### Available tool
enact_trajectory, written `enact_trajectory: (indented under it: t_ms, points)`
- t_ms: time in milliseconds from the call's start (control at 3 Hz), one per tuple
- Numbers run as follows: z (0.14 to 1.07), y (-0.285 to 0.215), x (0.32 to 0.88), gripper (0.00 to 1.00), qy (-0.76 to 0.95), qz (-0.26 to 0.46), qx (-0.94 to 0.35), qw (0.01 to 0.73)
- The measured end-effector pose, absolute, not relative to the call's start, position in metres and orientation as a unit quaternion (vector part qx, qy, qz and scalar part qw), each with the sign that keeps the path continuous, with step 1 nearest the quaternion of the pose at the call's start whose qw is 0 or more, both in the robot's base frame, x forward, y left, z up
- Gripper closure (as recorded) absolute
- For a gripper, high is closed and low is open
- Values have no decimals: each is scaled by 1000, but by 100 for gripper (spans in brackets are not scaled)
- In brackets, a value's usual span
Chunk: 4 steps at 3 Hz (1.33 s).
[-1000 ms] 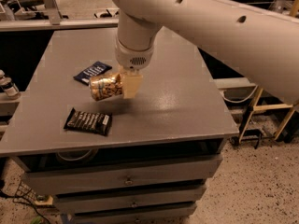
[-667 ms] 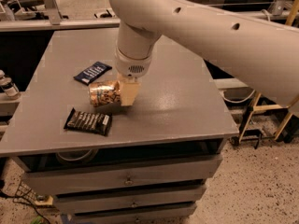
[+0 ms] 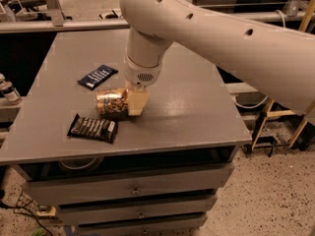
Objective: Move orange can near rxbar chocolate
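The orange can (image 3: pixel 110 102) lies on its side on the grey table (image 3: pixel 197 107), its silver end pointing left. My gripper (image 3: pixel 133 102) hangs from the big white arm and is shut on the can's right end. The rxbar chocolate (image 3: pixel 93 128), a dark wrapper with pale lettering, lies flat just below and left of the can, a short gap apart.
A dark blue wrapper with white text (image 3: pixel 97 76) lies behind and left of the can. The table's front edge runs just below the rxbar, with drawers (image 3: pixel 133 191) under it. Bottles (image 3: pixel 7 90) stand off the left side. A wooden frame (image 3: pixel 285 117) stands right.
The gripper has carried the can down and toward the front, closer to the rxbar chocolate, and the can now rests low on the table.
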State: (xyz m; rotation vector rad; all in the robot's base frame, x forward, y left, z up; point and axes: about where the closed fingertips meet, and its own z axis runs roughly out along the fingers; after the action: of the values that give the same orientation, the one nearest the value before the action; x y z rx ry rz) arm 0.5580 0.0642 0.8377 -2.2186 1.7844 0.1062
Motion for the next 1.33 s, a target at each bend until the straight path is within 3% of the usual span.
enact_trajectory:
  t_ms: [333,667,1333]
  points:
    - [838,64,557,74,619,37,-771,146]
    - [838,65,557,43,619,36,-771,145]
    - [838,65,555,0,618,35,-772,145]
